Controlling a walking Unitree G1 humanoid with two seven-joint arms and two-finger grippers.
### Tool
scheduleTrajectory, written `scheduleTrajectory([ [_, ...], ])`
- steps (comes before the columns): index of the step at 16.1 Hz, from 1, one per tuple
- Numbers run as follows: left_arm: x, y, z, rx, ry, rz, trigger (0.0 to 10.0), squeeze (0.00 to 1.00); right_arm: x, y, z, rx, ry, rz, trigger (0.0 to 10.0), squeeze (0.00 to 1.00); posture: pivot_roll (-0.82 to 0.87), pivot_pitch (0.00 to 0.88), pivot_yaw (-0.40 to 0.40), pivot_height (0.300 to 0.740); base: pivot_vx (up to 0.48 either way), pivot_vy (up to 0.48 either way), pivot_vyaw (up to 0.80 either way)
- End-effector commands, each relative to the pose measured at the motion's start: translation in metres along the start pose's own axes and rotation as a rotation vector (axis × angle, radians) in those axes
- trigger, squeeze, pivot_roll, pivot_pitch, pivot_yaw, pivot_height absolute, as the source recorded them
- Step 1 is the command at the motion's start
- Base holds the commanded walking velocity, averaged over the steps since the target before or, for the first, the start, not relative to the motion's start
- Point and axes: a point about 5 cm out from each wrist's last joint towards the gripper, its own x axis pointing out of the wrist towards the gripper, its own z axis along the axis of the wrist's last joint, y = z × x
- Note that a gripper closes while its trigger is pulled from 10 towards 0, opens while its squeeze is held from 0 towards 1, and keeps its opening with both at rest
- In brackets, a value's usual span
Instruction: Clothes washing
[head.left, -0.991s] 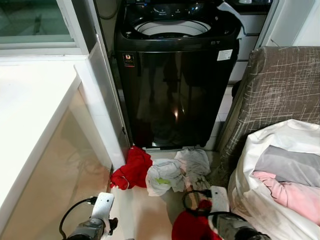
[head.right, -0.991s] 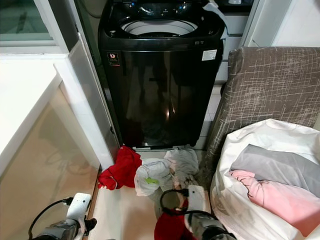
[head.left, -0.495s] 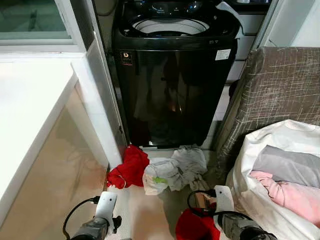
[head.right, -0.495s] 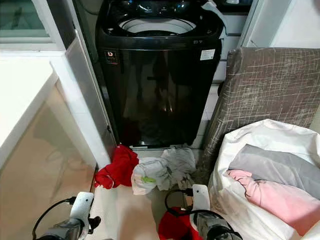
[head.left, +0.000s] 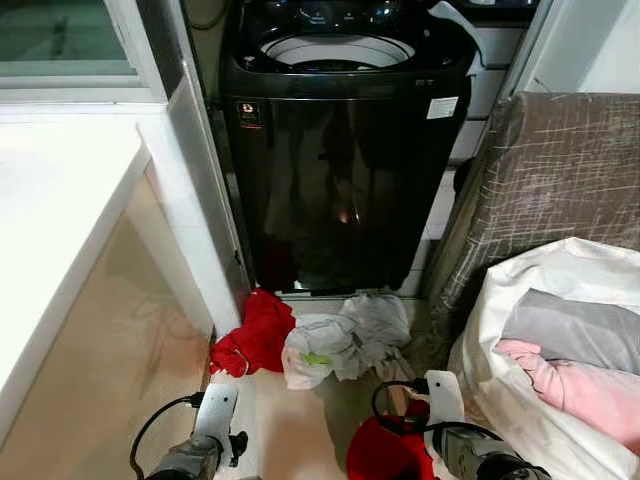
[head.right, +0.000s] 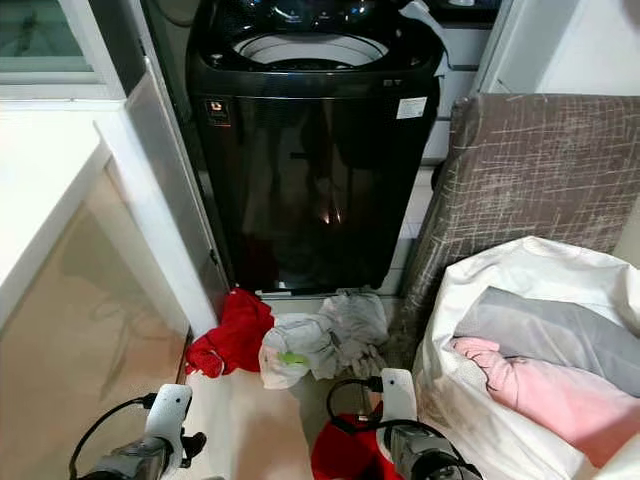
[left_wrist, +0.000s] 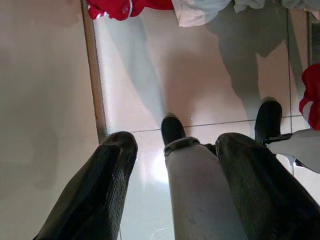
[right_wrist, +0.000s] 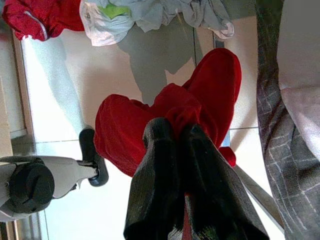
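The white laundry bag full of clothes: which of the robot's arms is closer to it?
The right. The right gripper, clamped on a red garment, hangs just beside the white laundry bag; the left gripper, open, hangs farther off, near the counter side.

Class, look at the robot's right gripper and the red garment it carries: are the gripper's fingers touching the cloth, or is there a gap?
Touching. In the right wrist view, the right gripper has both black fingers pinched shut on a bunched fold of the red garment, which hangs from them above the floor.
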Motion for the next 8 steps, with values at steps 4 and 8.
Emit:
scheduleTrajectory([
  [4, 0.0, -0.001, 0.005, 0.006, -0.012, 0.005, 10.0, 0.0, 0.0, 0.003, 0.01, -0.038, -0.03, 0.012, 0.0, 0.0, -0.02, 0.0, -0.012, 0.74, 0.0, 0.0, 0.0],
  [8, 0.0, 0.001, 0.016, 0.027, -0.04, 0.013, 10.0, 0.0, 0.0, 0.005, 0.014, -0.048, -0.034, 0.003, 0.0, 0.0, -0.01, 0.0, -0.009, 0.74, 0.0, 0.0, 0.0],
])
